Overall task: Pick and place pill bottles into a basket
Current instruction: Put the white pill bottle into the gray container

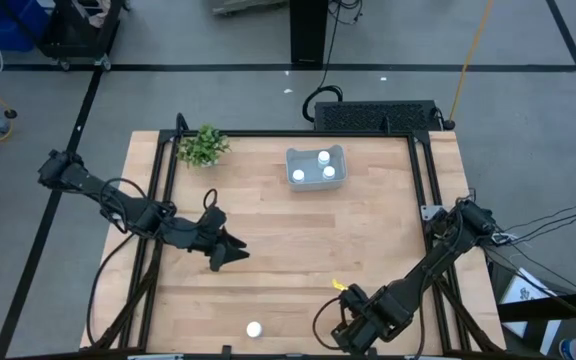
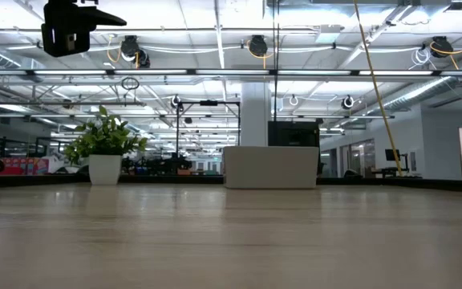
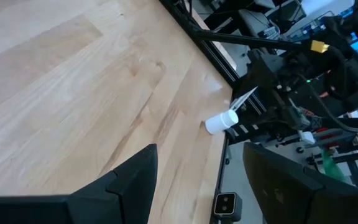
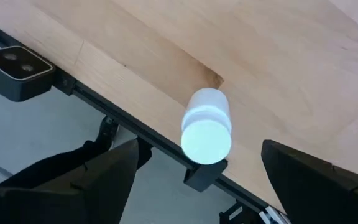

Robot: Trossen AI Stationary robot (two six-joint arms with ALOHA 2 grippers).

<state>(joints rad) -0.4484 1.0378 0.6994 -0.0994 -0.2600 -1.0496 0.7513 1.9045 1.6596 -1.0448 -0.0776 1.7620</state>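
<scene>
One white pill bottle [image 1: 254,328] stands upright on its base close to the table's near edge; it also shows in the left wrist view [image 3: 221,121] and the right wrist view [image 4: 207,127]. My right gripper [image 1: 353,325] hovers to its right, open and tipped down toward it, and the bottle shows between and beyond the fingers [image 4: 197,180]. My left gripper [image 1: 230,252] hangs open over the table's middle left, nothing between its fingers [image 3: 197,180]. The pale basket [image 1: 315,166] at the far middle holds three bottles.
A small potted plant [image 1: 203,146] stands at the far left corner and shows in the low view [image 2: 103,148] beside the basket [image 2: 271,167]. A black frame rail [image 4: 135,134] runs along the near edge just beside the lone bottle. Bare wood lies between the grippers and the basket.
</scene>
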